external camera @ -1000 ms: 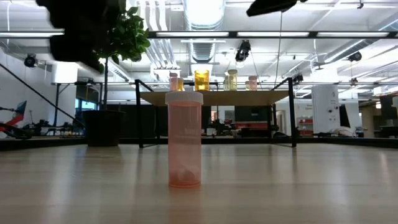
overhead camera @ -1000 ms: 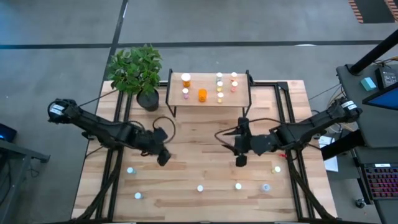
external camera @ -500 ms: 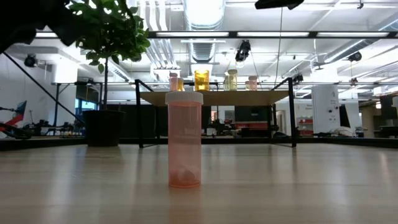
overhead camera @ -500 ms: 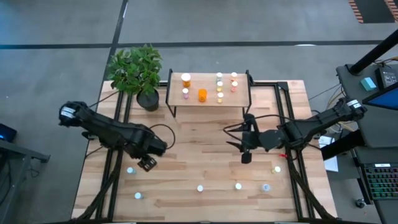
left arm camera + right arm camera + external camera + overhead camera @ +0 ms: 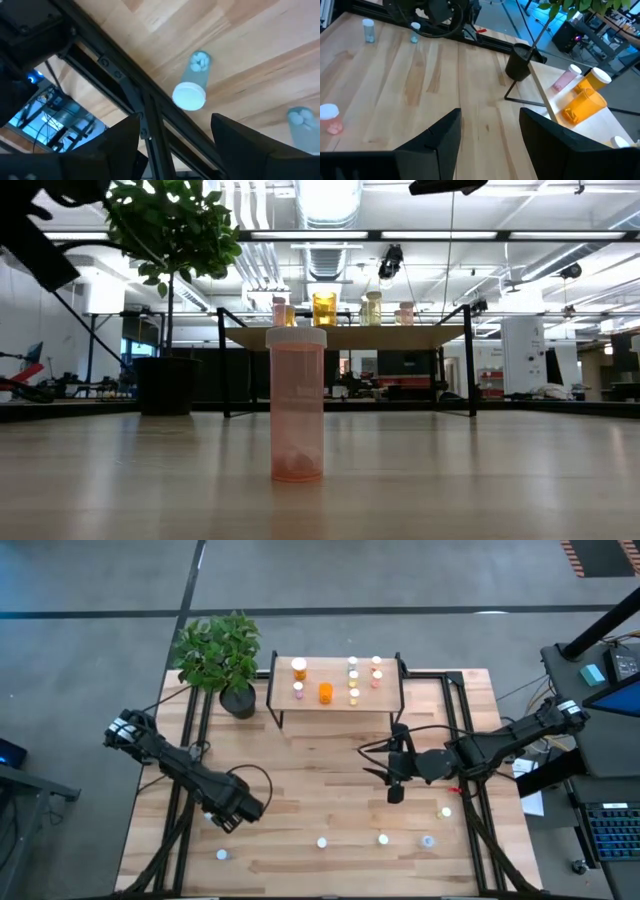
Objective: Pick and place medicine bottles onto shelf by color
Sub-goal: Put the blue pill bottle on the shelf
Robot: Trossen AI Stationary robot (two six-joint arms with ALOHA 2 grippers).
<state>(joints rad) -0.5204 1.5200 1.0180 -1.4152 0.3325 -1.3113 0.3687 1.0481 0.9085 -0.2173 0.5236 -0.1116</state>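
A leafy potted plant (image 5: 220, 658) stood at the far left corner of the bench (image 5: 320, 800), its dark pot (image 5: 238, 701) upright on the pale wood. Beyond the bench lay grey floor (image 5: 400, 580) crossed by a dark line. Off to the right sat a desk with a keyboard (image 5: 612, 832). Across the room, ceiling strip lights (image 5: 330, 200) glowed overhead.

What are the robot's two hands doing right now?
Left gripper: open, empty, over a blue bottle.
Right gripper: open, empty.
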